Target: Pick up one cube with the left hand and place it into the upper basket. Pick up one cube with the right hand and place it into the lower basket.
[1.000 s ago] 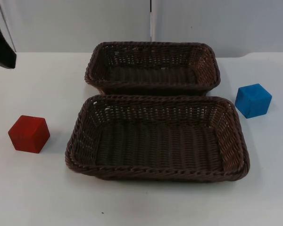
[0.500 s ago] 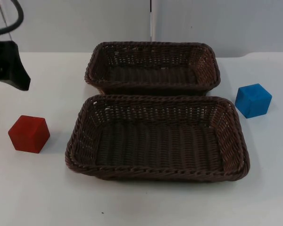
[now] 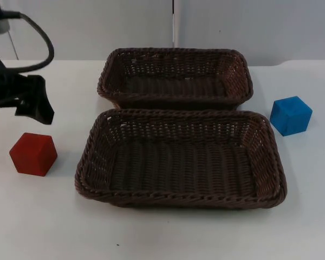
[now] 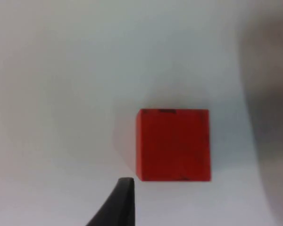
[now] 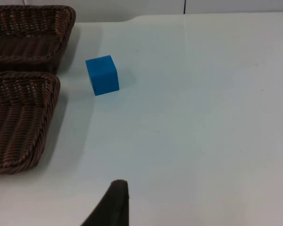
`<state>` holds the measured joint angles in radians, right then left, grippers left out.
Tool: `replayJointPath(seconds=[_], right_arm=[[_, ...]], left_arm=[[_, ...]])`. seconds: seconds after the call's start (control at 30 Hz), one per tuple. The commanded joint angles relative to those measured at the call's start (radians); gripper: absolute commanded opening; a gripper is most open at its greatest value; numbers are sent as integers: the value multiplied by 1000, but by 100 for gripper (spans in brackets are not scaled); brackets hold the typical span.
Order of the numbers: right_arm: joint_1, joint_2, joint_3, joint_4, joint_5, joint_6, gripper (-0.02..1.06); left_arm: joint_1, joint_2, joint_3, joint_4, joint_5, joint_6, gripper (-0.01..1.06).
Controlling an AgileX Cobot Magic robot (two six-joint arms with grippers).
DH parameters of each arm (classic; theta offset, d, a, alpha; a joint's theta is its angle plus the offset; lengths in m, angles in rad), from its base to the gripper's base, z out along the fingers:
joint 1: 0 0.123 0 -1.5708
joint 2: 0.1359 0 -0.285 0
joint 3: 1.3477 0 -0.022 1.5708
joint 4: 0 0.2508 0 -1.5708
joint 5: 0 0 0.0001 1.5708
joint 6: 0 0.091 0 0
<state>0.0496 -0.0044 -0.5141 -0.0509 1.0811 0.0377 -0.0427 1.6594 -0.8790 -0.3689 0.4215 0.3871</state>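
A red cube [image 3: 33, 154] [image 4: 173, 145] sits on the white table left of the lower basket [image 3: 179, 198]. My left gripper [image 3: 35, 105] hovers just behind and above the red cube, apart from it. A blue cube [image 3: 290, 115] [image 5: 102, 75] rests to the right of the baskets, level with the gap between them. The upper basket [image 3: 176, 51] stands behind the lower one; both are brown wicker with nothing inside. My right gripper [image 5: 115, 205] waits well back from the blue cube, over bare table.
The two baskets [image 5: 19, 122] [image 5: 33, 47] stand almost touching in the table's middle. The grey partition wall [image 3: 97, 27] closes the far side. Bare table lies in front of the lower basket and around each cube.
My left arm has come in from the upper left and moved right and down toward the red cube. Both cubes and baskets stayed put.
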Motion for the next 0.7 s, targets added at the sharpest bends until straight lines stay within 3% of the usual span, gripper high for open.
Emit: replayJointPath(seconds=[0.0, 0.67], right_arm=[[-7, 4, -1, 2, -3, -5, 105], [-7, 4, -1, 2, -3, -5, 105]], left_arm=[[-5, 46, -4, -10, -52, 3, 105], [-5, 315, -98, 18, -152, 1, 105]])
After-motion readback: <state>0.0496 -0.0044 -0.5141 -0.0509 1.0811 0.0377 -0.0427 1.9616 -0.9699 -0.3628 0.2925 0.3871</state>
